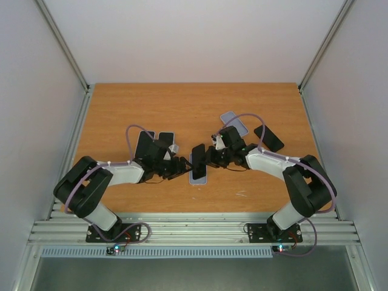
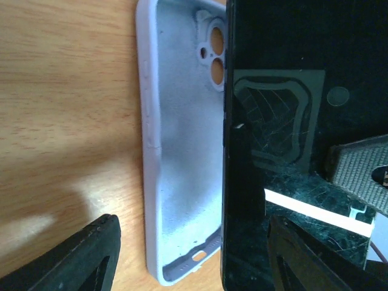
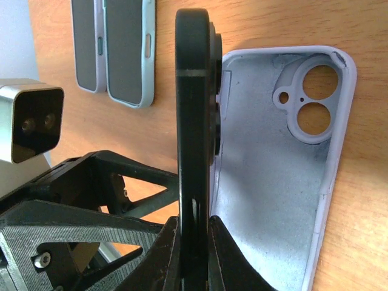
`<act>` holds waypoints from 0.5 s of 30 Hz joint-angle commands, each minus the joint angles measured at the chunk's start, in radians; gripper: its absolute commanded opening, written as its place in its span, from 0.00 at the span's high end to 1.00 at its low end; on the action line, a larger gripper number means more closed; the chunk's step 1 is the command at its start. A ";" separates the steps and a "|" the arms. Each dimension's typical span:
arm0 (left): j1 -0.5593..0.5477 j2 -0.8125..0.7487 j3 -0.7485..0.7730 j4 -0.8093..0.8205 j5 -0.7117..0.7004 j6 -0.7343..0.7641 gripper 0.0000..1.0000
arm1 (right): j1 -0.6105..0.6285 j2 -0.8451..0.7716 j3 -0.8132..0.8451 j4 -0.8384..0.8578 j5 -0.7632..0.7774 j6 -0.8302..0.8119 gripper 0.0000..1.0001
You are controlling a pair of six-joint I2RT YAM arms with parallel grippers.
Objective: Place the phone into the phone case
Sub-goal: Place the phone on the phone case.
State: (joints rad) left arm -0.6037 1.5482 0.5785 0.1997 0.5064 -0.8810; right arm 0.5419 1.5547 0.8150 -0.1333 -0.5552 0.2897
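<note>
Probably a robotics lab test cell: plain white panels [image 1: 194,36] wall in a wooden tabletop [image 1: 182,103], edged by aluminium rails [image 1: 194,229] where the left arm [image 1: 91,188] and right arm [image 1: 306,185] are bolted.

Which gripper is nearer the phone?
Right. The right gripper is shut on the phone, holding it tilted over the case; the left gripper is open beside it.

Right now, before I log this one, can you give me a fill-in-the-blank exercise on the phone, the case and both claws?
1. The right claw is ___ on the black phone.
2. The left claw is ___, gripping nothing.
3. The phone is held at a ___, not flat.
4. The lilac case lies with its hollow side facing ___.

Missing words: shut; open; slant; up.
</note>
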 commanded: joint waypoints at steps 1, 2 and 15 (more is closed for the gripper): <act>-0.002 0.054 0.027 0.071 0.018 0.014 0.33 | -0.005 0.035 -0.006 0.077 -0.015 0.027 0.99; -0.003 0.065 0.027 0.074 0.019 0.014 0.33 | -0.005 0.041 -0.011 0.083 -0.017 0.028 0.99; -0.029 0.140 0.032 0.131 0.041 -0.018 0.39 | -0.005 0.144 -0.060 0.200 -0.055 0.068 0.99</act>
State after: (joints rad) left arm -0.6167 1.6581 0.5945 0.2939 0.5407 -0.8906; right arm 0.5419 1.6650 0.7738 -0.0166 -0.5755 0.3241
